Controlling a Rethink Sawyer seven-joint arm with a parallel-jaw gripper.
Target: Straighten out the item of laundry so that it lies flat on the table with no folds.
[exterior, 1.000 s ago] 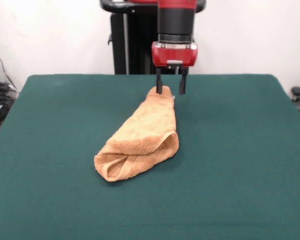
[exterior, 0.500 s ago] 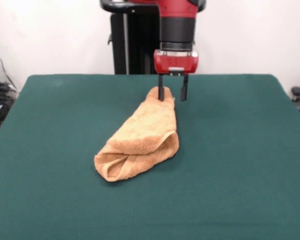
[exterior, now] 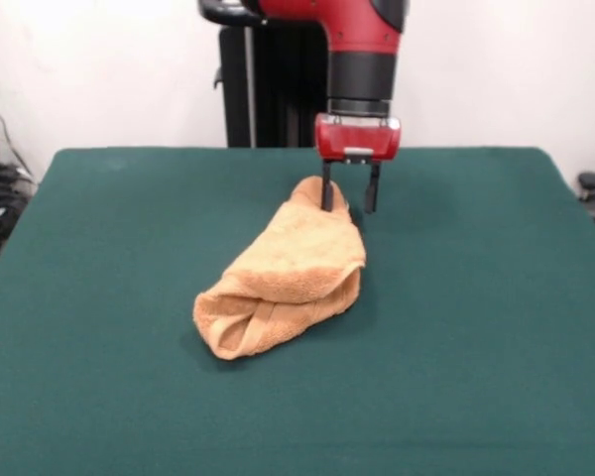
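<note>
Claw [exterior: 348, 201]: spread, fingers straddling right edge of towel's far tip, one finger against it.
Towel [exterior: 288, 273]: orange-tan terry, rolled in a tapered tube, mid-bench.
Bench [exterior: 476, 327]: dark green felt.
Hidden: towel's underside.

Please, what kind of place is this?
Probably a robotics lab or test bench: a red and black arm with a gripper works over a green felt table holding only a folded towel, before a plain white wall.
</note>
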